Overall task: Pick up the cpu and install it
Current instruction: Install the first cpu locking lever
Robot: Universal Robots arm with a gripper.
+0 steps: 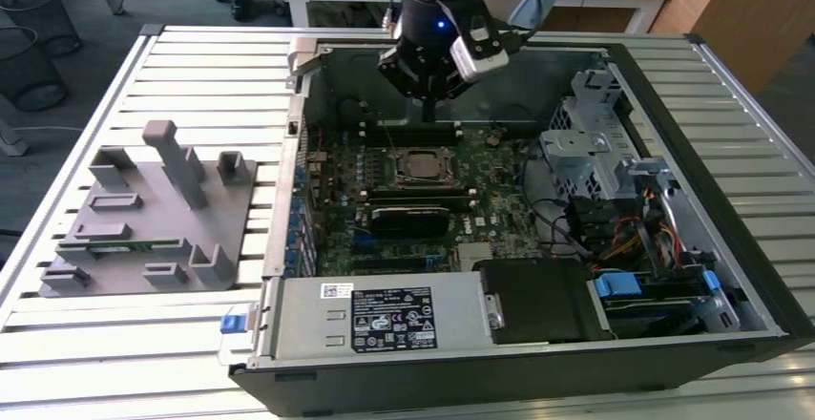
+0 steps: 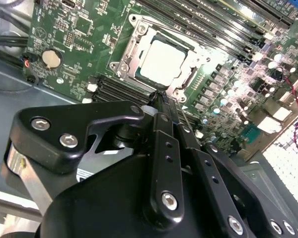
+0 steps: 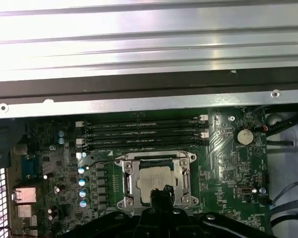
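The cpu (image 1: 418, 164) lies flat in the metal-framed socket (image 1: 392, 176) on the green motherboard inside the open computer case. In both wrist views its silver top (image 2: 161, 62) (image 3: 150, 179) sits inside the socket frame. My gripper (image 1: 433, 111) hangs a little above the board, just behind the socket toward the case's back wall. Its black fingers (image 2: 162, 130) run together to a narrow tip (image 2: 160, 97) with nothing between them. That tip (image 3: 162, 192) overlaps the cpu's edge in the first wrist view.
Black memory slots (image 1: 410, 135) run just behind the socket under the gripper. A drive cage (image 1: 589, 148) and cables (image 1: 624, 234) fill the exterior view's right of the case. The power supply (image 1: 382, 317) sits at the front. A grey parts fixture (image 1: 147, 215) stands on the slatted table.
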